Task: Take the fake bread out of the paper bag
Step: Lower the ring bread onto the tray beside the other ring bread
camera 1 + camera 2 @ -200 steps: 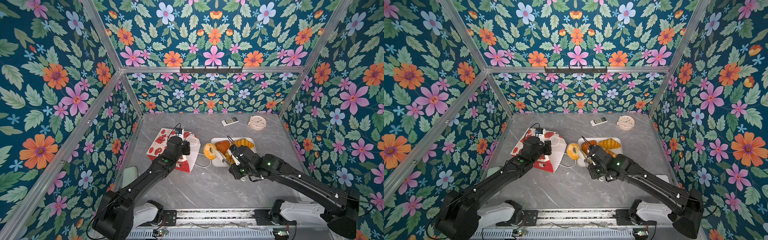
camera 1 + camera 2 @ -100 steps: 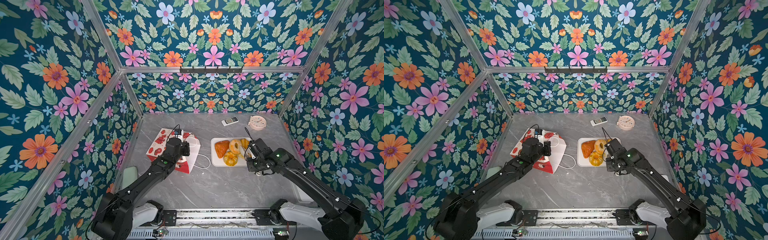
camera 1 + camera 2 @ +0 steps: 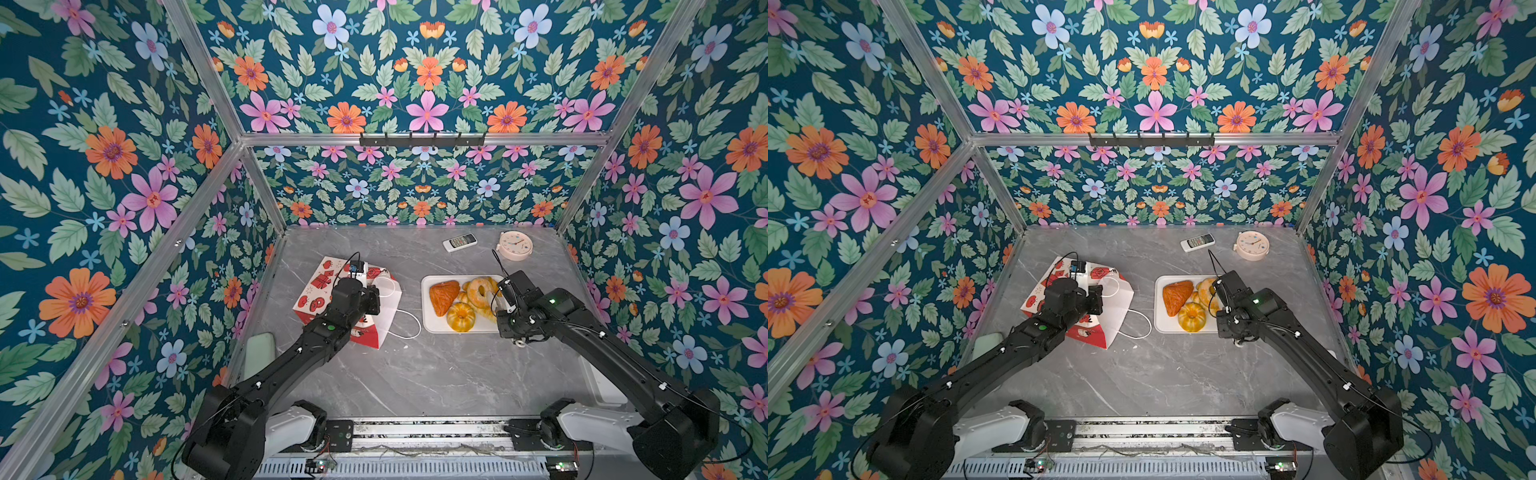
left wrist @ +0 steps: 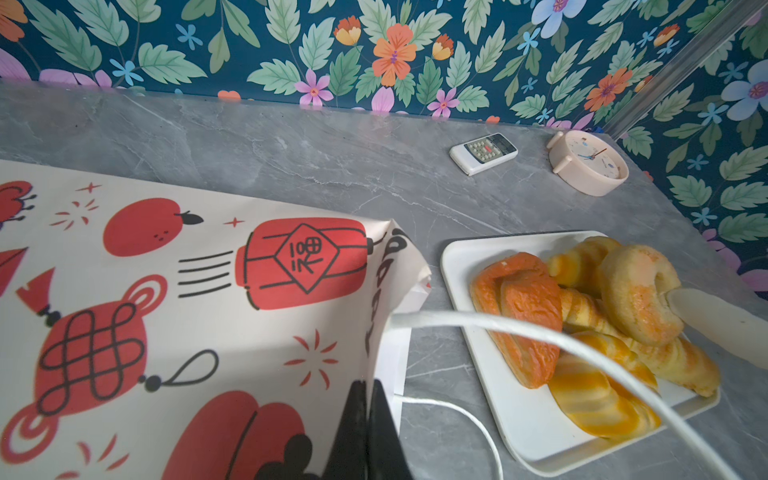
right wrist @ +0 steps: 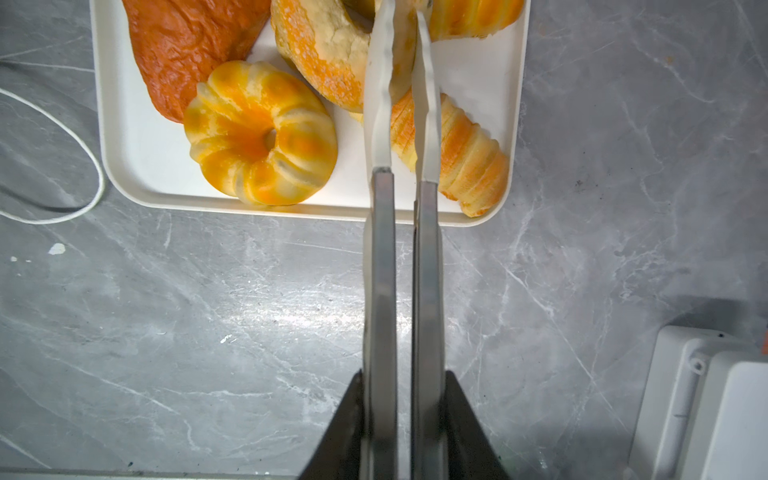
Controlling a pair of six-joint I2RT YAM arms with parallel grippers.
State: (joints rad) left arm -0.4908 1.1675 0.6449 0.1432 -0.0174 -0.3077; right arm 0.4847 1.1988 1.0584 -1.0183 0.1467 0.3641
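The paper bag (image 3: 318,286) (image 3: 1040,293) lies on its side left of centre, mouth toward the white tray (image 3: 428,322) (image 3: 1160,322). My left gripper (image 3: 374,298) (image 3: 1096,300) (image 4: 368,388) is shut on the bag's upper rim (image 4: 166,291). The bag's inside is hidden. Several pieces of fake bread lie on the tray: a brown pastry (image 3: 444,296), a fluted ring (image 3: 460,316) (image 5: 259,133), a twisted stick (image 5: 465,153). My right gripper (image 3: 493,294) (image 3: 1216,291) (image 5: 402,16) holds tongs, their white tips pinched on a ring donut (image 3: 478,289) (image 5: 332,54) (image 4: 640,291) resting on the pile.
The bag's white cord handle (image 3: 409,326) loops on the grey table between bag and tray. A remote (image 3: 459,242) and a pale round clock (image 3: 515,246) lie near the back wall. A white box (image 5: 706,407) stands at the front right.
My right gripper has carried the ring donut from beside the bag's mouth rightward onto the tray. The left arm and the bag have stayed put.
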